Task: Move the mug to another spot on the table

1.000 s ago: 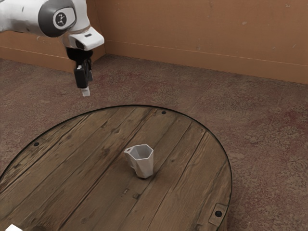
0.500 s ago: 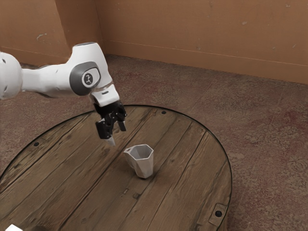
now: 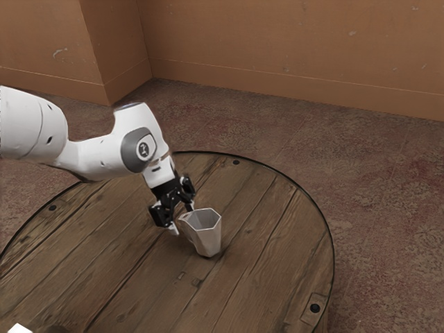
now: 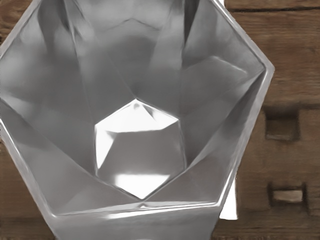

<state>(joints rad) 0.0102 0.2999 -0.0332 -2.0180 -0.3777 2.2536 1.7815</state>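
A white faceted mug point(image 3: 205, 233) stands upright near the middle of the round wooden table point(image 3: 97, 250). My gripper point(image 3: 178, 214) has come down at the mug's rim on the side toward the exterior view's left, where the handle is. Its black fingers point(image 3: 160, 216) stand apart, so it is open; I cannot tell whether they touch the mug. In the wrist view the mug's empty inside point(image 4: 135, 150) lies right under my hand, with dark planks point(image 4: 292, 75) beside it.
The table's dark rim point(image 3: 316, 208) curves round on the exterior view's right, with a metal bracket point(image 3: 313, 307) at its near edge. Beyond it is reddish carpet point(image 3: 374, 173) and an orange wall point(image 3: 291, 41). Wide bare planks surround the mug.
My arm has swung down and toward the exterior view's right, from high above the table's far edge to the mug's rim. The mug has not moved.
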